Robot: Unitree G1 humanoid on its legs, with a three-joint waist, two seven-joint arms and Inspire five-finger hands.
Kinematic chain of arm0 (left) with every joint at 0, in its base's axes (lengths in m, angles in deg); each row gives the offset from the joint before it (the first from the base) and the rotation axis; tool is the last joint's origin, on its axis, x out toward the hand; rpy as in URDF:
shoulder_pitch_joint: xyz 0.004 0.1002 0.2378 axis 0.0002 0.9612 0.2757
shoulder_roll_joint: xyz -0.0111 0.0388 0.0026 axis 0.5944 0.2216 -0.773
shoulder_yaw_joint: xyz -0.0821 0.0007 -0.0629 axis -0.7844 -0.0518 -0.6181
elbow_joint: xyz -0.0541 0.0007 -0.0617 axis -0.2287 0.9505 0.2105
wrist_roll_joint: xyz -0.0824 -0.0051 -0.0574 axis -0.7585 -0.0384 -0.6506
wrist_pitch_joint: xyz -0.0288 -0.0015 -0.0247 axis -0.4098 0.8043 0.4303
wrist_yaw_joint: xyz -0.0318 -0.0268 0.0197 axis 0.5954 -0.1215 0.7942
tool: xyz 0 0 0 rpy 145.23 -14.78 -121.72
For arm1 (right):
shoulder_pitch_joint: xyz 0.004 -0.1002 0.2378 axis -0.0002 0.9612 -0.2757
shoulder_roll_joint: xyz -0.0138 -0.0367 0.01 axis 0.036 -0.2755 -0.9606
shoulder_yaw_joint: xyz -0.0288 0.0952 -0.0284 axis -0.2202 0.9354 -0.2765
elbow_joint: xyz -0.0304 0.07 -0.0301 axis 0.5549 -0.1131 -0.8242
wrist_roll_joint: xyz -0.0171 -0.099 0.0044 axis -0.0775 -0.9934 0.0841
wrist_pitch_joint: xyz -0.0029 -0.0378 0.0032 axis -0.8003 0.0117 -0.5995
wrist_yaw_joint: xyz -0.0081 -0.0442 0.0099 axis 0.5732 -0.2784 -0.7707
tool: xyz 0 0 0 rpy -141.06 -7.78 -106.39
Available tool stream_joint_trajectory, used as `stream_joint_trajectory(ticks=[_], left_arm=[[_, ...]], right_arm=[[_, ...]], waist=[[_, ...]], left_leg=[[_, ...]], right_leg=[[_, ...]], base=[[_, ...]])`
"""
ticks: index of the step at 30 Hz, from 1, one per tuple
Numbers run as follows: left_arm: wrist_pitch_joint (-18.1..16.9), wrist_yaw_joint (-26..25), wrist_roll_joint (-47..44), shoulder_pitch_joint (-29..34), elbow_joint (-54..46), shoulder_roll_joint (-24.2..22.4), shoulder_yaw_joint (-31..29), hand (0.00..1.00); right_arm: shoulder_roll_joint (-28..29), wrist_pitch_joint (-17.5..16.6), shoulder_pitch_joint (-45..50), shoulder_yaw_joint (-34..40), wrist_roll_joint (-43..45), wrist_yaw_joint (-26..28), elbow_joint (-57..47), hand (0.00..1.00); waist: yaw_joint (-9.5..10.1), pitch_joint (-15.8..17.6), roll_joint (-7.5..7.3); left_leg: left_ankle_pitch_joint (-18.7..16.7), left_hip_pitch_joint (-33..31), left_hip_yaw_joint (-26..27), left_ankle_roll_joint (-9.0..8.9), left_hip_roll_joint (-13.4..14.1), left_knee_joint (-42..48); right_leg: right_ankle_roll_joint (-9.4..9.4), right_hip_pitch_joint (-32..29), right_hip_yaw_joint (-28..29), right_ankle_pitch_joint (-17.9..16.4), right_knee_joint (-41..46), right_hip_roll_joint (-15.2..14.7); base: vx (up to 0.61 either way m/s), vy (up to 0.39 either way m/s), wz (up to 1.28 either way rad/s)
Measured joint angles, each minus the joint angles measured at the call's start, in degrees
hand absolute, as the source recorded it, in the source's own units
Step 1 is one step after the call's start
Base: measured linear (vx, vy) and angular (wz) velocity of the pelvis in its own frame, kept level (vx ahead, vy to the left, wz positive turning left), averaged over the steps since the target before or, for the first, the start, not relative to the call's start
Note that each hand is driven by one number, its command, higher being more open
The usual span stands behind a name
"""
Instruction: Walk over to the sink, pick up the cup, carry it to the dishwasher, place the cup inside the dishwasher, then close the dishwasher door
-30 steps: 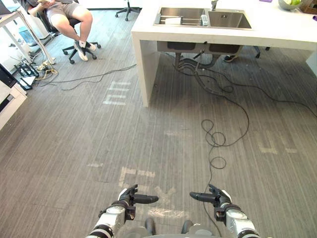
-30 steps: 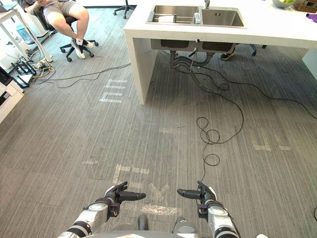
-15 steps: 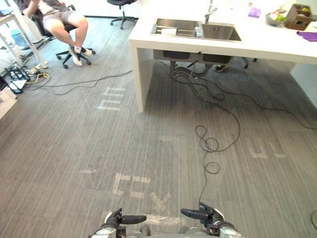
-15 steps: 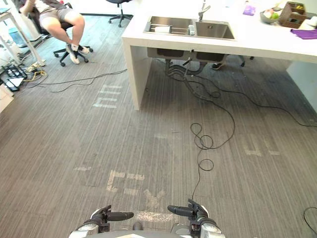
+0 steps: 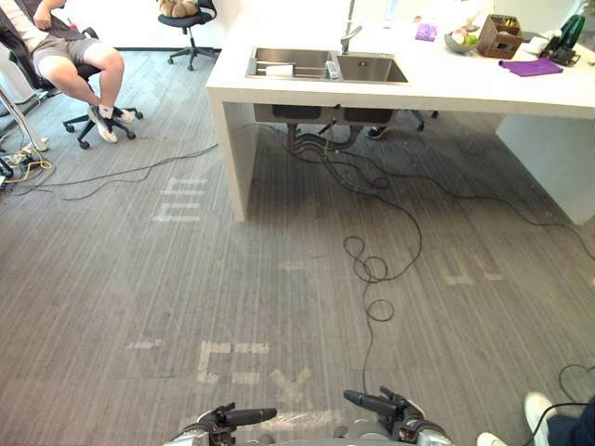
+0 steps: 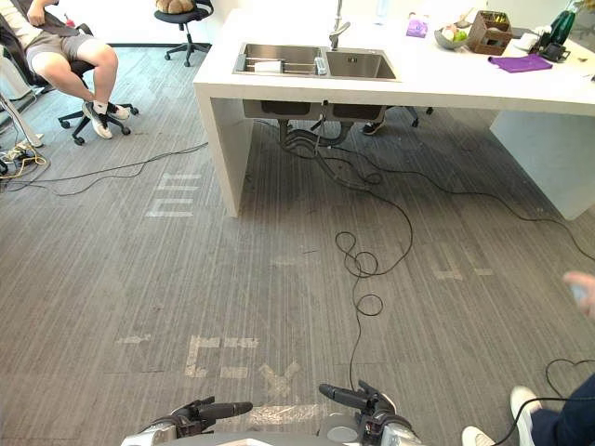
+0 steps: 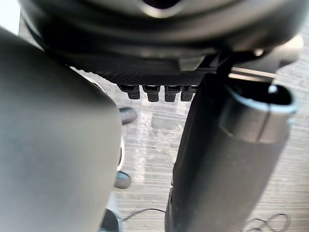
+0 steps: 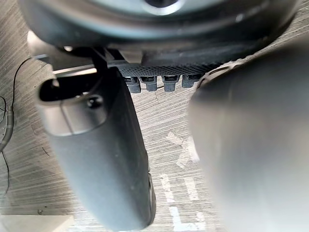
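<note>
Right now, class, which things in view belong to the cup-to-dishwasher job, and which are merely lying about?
Job: sink; cup in it.
Lying about: purple cloth; fruit bowl; brown box; green bottle; office chair.

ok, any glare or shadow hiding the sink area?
Left eye view: bright light washes out the counter's far edge behind the faucet; the sink basins read clearly. Right eye view: deep shade under the counter darkens the pipes. Left wrist view: left hand dark against bright floor.
</note>
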Motion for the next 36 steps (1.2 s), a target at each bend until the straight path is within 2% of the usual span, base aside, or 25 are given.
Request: stream_joint_trajectory(ticks=[2,3,5,7,10,11,12,13,15,17,18,19,20,21,22,23,25,27,29,31,32,33,34,35,36], left_arm=[[0.2,-0.5,-2.4,-0.3,-0.9,-0.1,0.1,1.0],[1.4,-1.3,-5.0,-0.6,-3.3,-0.4,0.1,1.0],[2.4,-1.8,-6.8,-1.5,-5.9,-0.6,0.1,1.0],[3.5,-1.8,-7.4,-4.2,-8.0,-0.9,1.2,1.0],[4.1,-1.8,-7.5,-5.9,-9.2,-1.1,1.9,1.0],[4.4,-1.8,-7.6,-6.0,-9.2,-1.1,2.0,1.0],[5.0,-1.8,-7.7,-6.1,-8.5,-1.2,2.1,1.0],[5.8,-1.7,-7.5,-5.9,-7.9,-1.7,2.2,1.0],[6.1,-1.4,-6.9,-5.5,-6.6,-1.9,2.3,1.0],[6.0,-1.4,-5.9,-4.5,-4.9,-1.8,2.3,1.0],[5.6,-1.4,-5.8,-4.5,-4.7,-1.7,2.5,1.0],[5.2,-1.4,-5.8,-4.0,-4.5,-1.8,2.9,1.0],[4.5,-1.4,-5.1,-3.0,-4.1,-2.5,2.9,1.0],[3.9,-1.4,-4.7,-2.5,-3.9,-2.9,2.7,1.0],[2.8,-1.4,-4.6,-3.0,-3.6,-3.5,2.0,1.0],[1.9,-1.3,-4.6,-3.2,-3.6,-3.6,1.9,1.0],[-0.6,-1.2,-4.9,-2.9,-4.0,-4.1,1.4,1.0],[-2.1,-1.1,-5.0,-2.6,-5.8,-4.5,0.0,1.0],[-2.6,-0.9,-5.5,-1.7,-8.7,-4.7,-0.8,1.0],[-3.4,-0.9,-5.5,-0.1,-12.3,-5.4,-1.0,1.0],[-3.6,-1.4,-5.5,0.7,-13.9,-6.0,-1.0,1.0],[-3.6,-1.7,-6.1,0.9,-14.4,-6.2,-0.9,1.0],[-3.3,-2.6,-6.9,0.9,-15.0,-6.8,-0.7,1.0],[-3.1,-3.1,-7.2,0.9,-15.5,-6.9,-0.6,1.0],[-2.8,-4.0,-7.5,0.6,-16.1,-7.0,-0.5,1.0]], right_arm=[[-0.9,0.6,-0.1,0.0,1.3,0.1,0.1,1.0],[-1.1,0.5,-0.2,0.1,3.1,0.3,0.1,1.0],[-1.2,0.5,-1.0,0.0,4.5,0.5,0.1,1.0],[-1.1,0.5,-1.5,0.0,6.8,0.7,-1.1,1.0],[-0.8,0.3,-2.0,0.1,9.1,0.3,-2.7,1.0],[-0.7,0.3,-1.9,0.1,9.2,0.2,-3.0,1.0],[-0.5,0.3,-1.4,0.5,9.3,-0.1,-3.3,1.0],[-0.4,0.4,-1.3,1.6,9.2,-0.8,-3.3,1.0],[-0.1,0.7,-1.0,2.2,9.2,-1.2,-3.2,1.0],[0.2,0.9,-0.3,4.0,9.5,-1.1,-3.4,1.0],[0.2,0.9,0.6,4.5,9.5,-1.2,-3.5,1.0],[0.0,0.7,2.0,5.1,9.8,-1.4,-3.5,1.0],[-0.2,0.7,3.5,5.8,10.5,-1.6,-4.2,1.0],[-0.4,0.9,4.4,5.8,10.5,-1.6,-5.0,1.0],[-0.9,1.2,4.6,5.7,10.5,-1.6,-5.8,1.0],[-1.1,1.5,5.1,5.7,10.4,-1.5,-6.0,1.0],[-1.9,1.9,6.4,5.6,9.6,-1.4,-6.8,1.0],[-2.5,2.5,6.8,5.6,8.1,-1.4,-6.7,1.0],[-2.6,3.0,7.2,5.6,8.0,-1.1,-6.7,1.0],[-2.6,3.0,6.8,5.5,8.0,-0.6,-6.6,1.0],[-2.6,3.0,5.7,5.5,8.1,-0.5,-6.4,1.0],[-2.5,2.8,5.2,5.5,8.2,-0.5,-6.2,1.0],[-2.4,2.1,3.6,5.3,8.4,-0.4,-5.4,1.0],[-2.4,1.9,3.0,4.9,8.4,-0.2,-5.1,1.0],[-2.4,1.4,2.2,4.3,8.4,0.5,-4.3,1.0]], waist=[[-1.05,0.6,0.2],[-1.86,1.6,0.67],[-1.86,2.3,0.89],[-1.81,3.1,0.96],[-1.41,4.1,0.1],[-1.36,4.4,-0.55],[-1.31,5.4,-1.39],[-1.8,6.2,0.13],[-2.23,6.7,1.74],[-2.24,6.7,2.18],[-2.33,6.5,2.54],[-2.3,5.8,3.09],[-2.29,4.4,4.45],[-2.03,3.8,5.18],[-1.9,3.5,6.0],[-2.27,3.3,6.56],[-2.35,3.5,7.61],[-2.33,4.0,8.24],[-1.57,4.4,7.65],[-0.72,4.5,7.63],[-0.73,4.5,7.49],[-0.71,4.6,7.43],[-0.27,4.9,7.32],[-0.16,5.1,7.3],[-0.03,5.9,7.3]], left_leg=[[-0.7,2.1,-2.1,1.05,-0.3,0.1],[-1.0,2.9,-3.7,1.95,0.1,1.0],[-2.2,2.7,-4.7,1.74,1.1,3.1],[-3.3,2.1,-6.6,0.16,2.9,5.7],[-6.3,1.0,-7.9,-2.22,3.6,9.6],[-7.4,1.3,-8.1,-2.84,3.4,10.8],[-10.4,1.8,-8.7,-4.03,3.1,13.8],[-12.6,1.9,-8.9,-4.86,5.0,15.7],[-14.6,2.4,-9.5,-6.55,7.3,17.2],[-16.9,2.8,-10.0,-8.27,10.2,19.1],[-17.9,2.9,-10.6,-8.51,11.0,19.9],[-19.3,3.4,-11.2,-8.37,12.3,20.2],[-20.6,4.0,-11.2,-6.74,13.9,20.5],[-21.0,3.9,-11.5,-4.86,14.5,22.4],[-18.9,-1.0,-10.9,-4.38,16.4,33.7],[-15.5,-4.6,-11.0,-6.19,18.3,41.8],[-8.4,-10.4,-13.1,-7.44,21.4,57.9],[-10.9,-16.1,-12.6,-6.48,21.4,67.7],[-13.3,-18.8,-10.0,-5.81,18.5,62.7],[-13.4,-20.0,-5.9,-5.85,15.1,45.3],[-11.8,-20.3,-5.4,-7.03,12.4,31.4],[-10.0,-20.2,-5.8,-7.65,11.1,24.2],[-3.4,-19.9,-7.2,-9.38,9.7,12.6],[-2.2,-20.1,-7.5,-9.82,9.9,10.8],[0.6,-20.0,-6.5,-8.87,10.5,10.0]], right_leg=[[-1.38,-2.6,0.3,3.2,9.4,-2.6],[-0.55,-3.8,0.5,0.7,10.8,-2.8],[-0.69,-4.9,0.3,-0.9,6.3,-2.0],[-0.24,-5.3,0.4,1.0,-9.4,0.8],[1.63,-3.9,0.8,5.6,-29.0,2.3],[1.96,-3.1,0.8,5.4,-30.2,2.0],[3.78,-1.6,1.2,7.5,-30.7,1.0],[4.55,-1.9,1.0,8.9,-27.6,1.7],[4.33,-2.4,1.4,8.8,-23.7,3.5],[2.07,-4.9,2.2,7.5,-15.9,4.9],[-0.11,-6.0,2.4,6.1,-12.3,5.5],[-3.32,-6.9,2.3,4.1,-8.6,6.3],[-5.79,-7.0,1.5,1.7,-7.2,7.9],[-6.6,-7.1,1.2,0.7,-7.0,8.7],[-7.64,-6.8,1.0,-0.8,-6.0,9.5],[-7.71,-5.4,0.5,-1.7,-6.1,10.1],[-9.05,-0.1,0.1,-4.6,-7.9,12.0],[-9.68,5.0,0.1,-5.8,-10.5,13.1],[-9.98,9.5,0.7,-6.1,-13.3,13.1],[-8.85,12.5,2.0,-5.9,-15.9,12.9],[-8.37,13.4,2.6,-5.6,-17.7,12.8],[-8.05,13.9,3.1,-5.4,-18.6,12.9],[-7.08,15.2,4.6,-4.8,-21.0,13.2],[-6.85,15.7,5.0,-4.7,-22.0,13.5],[-6.19,17.5,5.8,-4.6,-23.7,14.2]], base=[[0.14,-0.007,0.46],[0.16,-0.014,0.62],[0.16,-0.039,0.46],[0.2,-0.093,0.46],[0.23,-0.168,0.22],[0.25,-0.257,0.11],[0.22,-0.292,0.14],[0.22,-0.292,0.19],[0.26,-0.283,0.13],[0.26,-0.27,0.11],[0.18,-0.217,0.26],[0.34,-0.294,0.21],[0.38,-0.269,0.05],[0.43,-0.231,-0.11],[0.29,-0.151,-0.06],[0.37,-0.189,0.01],[0.38,-0.157,0.06],[0.38,-0.103,0.02],[0.36,-0.08,-0.18],[0.38,-0.052,-0.37],[0.34,-0.015,-0.24],[0.43,0.025,-0.39],[0.37,0.045,-0.38],[0.44,0.089,-0.45],[0.36,0.136,-0.36]])
